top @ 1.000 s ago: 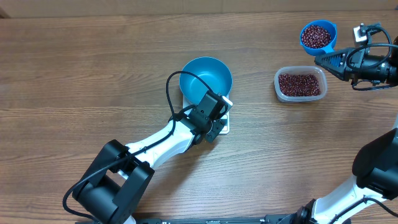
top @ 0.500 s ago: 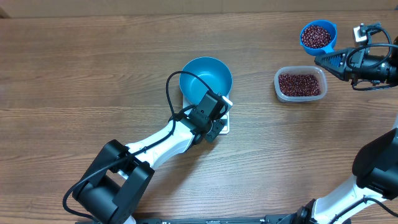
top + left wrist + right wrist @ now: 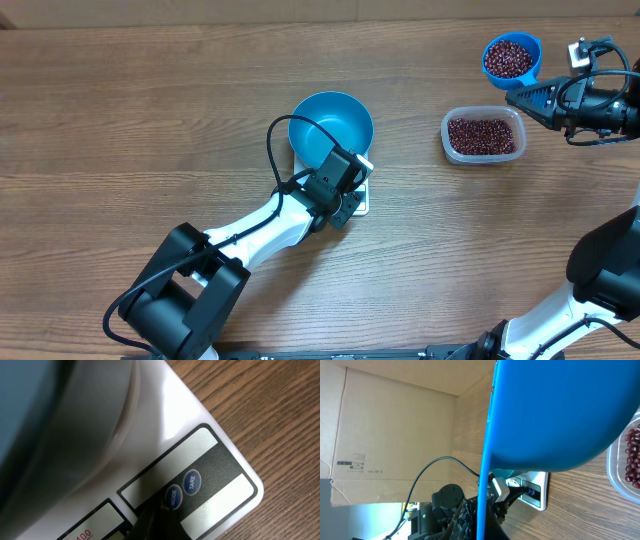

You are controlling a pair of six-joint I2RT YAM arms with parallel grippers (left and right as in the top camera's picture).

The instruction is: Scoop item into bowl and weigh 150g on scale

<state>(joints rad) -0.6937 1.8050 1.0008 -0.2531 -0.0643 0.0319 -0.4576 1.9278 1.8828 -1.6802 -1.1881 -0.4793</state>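
Left wrist view: left gripper (image 3: 152, 522) pinched shut, empty, tip at MODE button (image 3: 173, 496) of scale (image 3: 220, 460); empty bowl (image 3: 330, 122) on scale just beyond jaws. Likely zeroing step; next wants TARE button (image 3: 192, 481), just beside. Right gripper (image 3: 516, 96) clamps scoop (image 3: 511, 57) of beans (image 3: 508, 60), tub (image 3: 483, 135) beside, bowl well apart. Left arm stretched forward, wrist dipped; right level.

A small round blue plastic scoop (image 3: 560, 410) sits at the tip of the right hand (image 3: 513, 95), its handle pinched between the fingers. A clear rectangular plastic tub (image 3: 446, 140) rests on the brown wood-grain surface (image 3: 150, 110), just left of that hand. A tan cardboard box (image 3: 395, 435) stands beyond the surface.
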